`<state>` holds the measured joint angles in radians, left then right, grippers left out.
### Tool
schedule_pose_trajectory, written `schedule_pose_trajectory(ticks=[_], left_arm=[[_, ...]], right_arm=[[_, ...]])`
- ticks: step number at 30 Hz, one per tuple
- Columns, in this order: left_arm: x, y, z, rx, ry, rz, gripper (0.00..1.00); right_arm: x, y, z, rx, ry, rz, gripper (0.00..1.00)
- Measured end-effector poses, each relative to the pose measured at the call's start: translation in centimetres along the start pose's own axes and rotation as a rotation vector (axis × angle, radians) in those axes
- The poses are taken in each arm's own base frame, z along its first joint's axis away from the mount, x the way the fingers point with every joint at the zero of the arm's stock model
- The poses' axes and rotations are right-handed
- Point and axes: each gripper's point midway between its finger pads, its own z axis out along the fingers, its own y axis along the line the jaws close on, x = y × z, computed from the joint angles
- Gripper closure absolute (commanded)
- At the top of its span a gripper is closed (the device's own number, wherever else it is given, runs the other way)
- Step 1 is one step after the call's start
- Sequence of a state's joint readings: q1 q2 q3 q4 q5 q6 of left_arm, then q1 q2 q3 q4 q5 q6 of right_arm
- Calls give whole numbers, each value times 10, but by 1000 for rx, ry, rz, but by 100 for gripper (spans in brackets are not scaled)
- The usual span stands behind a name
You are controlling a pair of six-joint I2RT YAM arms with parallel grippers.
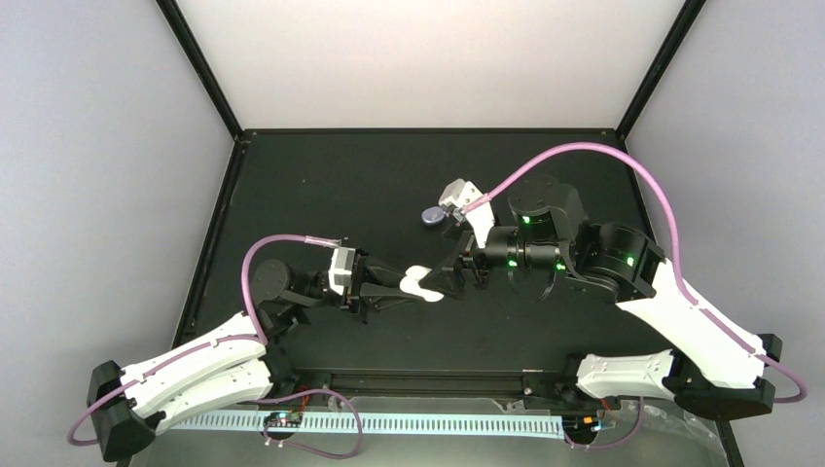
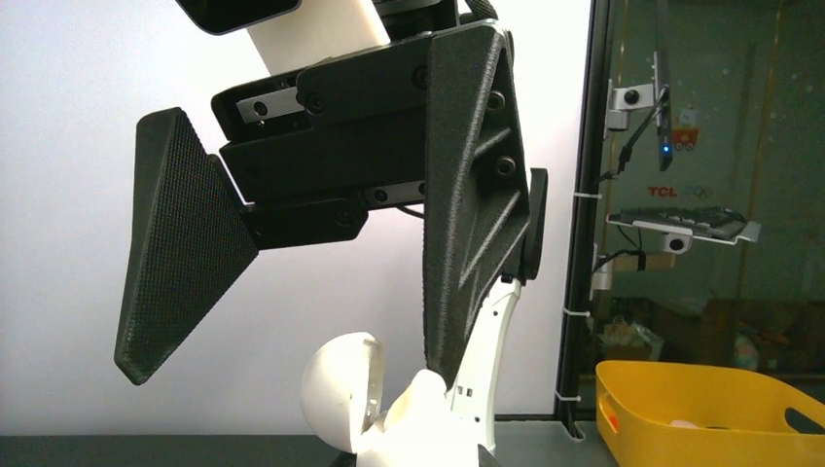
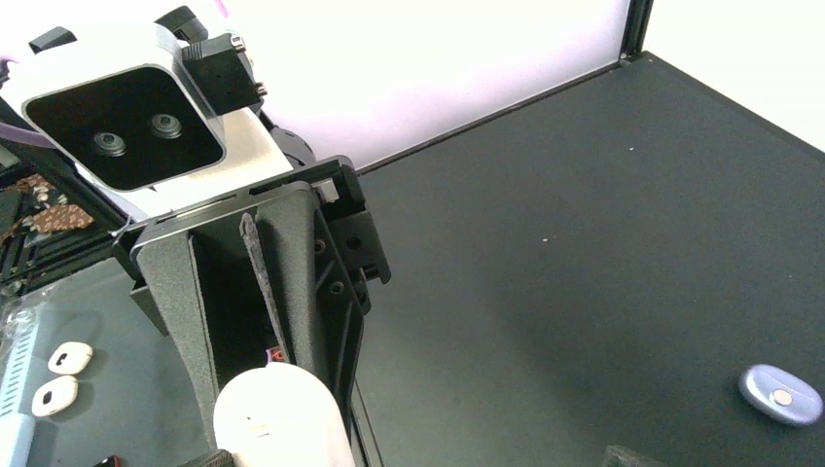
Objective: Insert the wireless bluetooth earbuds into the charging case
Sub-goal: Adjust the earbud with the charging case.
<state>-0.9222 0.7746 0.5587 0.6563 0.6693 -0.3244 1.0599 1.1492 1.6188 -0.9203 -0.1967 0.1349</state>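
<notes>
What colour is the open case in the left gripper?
The case is plain white, lid and base; clearest in the left wrist view.

Table (image 1: 321, 175): matte black, flat.
Back panel (image 1: 428, 58): white, brightly lit.
Side walls (image 1: 88, 146): pale grey.
Corner posts (image 1: 199, 63): black.

Left arm (image 1: 214, 384), right arm (image 1: 696, 326): white shell links, black joint housings, black end blocks. Lilac cable (image 1: 584, 148) runs along each arm. Green status lights (image 1: 526, 220) on right arm's black motor housings.

Right gripper (image 2: 287, 375): matte black, triangular fingers (image 2: 180, 253), finely knurled inner faces, ribbed outer faces, black socket screws (image 2: 504, 165).

Left gripper (image 3: 275, 362): same black build. Wrist camera (image 3: 122, 131) in white housing, black face, two lenses.
</notes>
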Motion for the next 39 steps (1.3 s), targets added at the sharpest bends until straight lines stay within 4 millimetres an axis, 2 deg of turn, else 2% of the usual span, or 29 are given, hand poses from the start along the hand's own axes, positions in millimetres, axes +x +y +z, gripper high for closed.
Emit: schedule_pose_trajectory(ticks=[13,27,39], left_arm=[[3,1,0,-5,11,-5,98],[-1,-2,-1,2,1,14,98],[-1,-2,-1,2,-1,16,98]], right_arm=[[-2,-9,-2,51,-12,29,3],[-13,4,-12,-10,-72,10,2],[-7,-2,-1,13,-39,17,3]])
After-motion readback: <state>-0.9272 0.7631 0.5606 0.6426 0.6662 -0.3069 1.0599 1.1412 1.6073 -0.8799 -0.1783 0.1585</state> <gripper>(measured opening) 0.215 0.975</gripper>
